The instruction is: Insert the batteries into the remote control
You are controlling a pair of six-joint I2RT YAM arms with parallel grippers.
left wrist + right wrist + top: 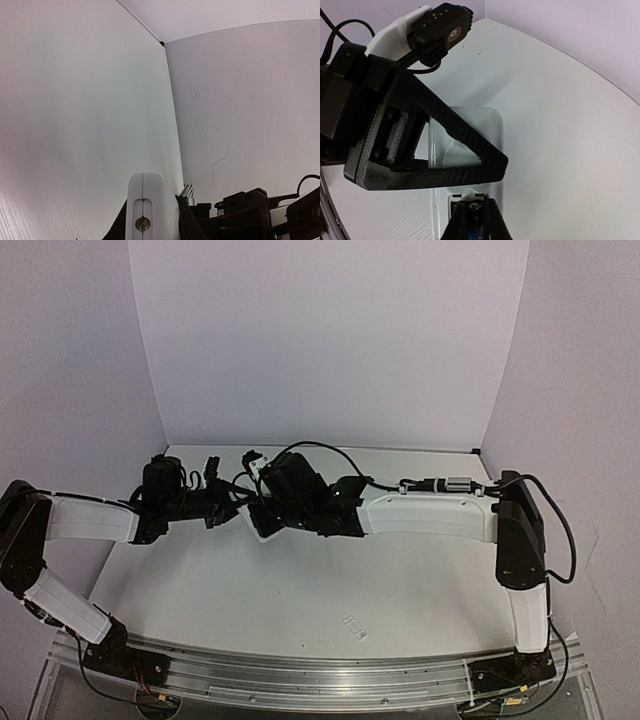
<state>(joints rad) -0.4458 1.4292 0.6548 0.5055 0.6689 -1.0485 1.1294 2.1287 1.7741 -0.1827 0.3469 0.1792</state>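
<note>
Both arms are meeting over the middle of the table, and the left gripper is clamping the remote by its front and back faces. The right gripper is sitting right at the open bay at the remote's near end, its fingers pinching a blue battery directly above that bay, apparently lining up along the remote's long axis. The clear cover is lying well apart, nearer the right arm's base.
</note>
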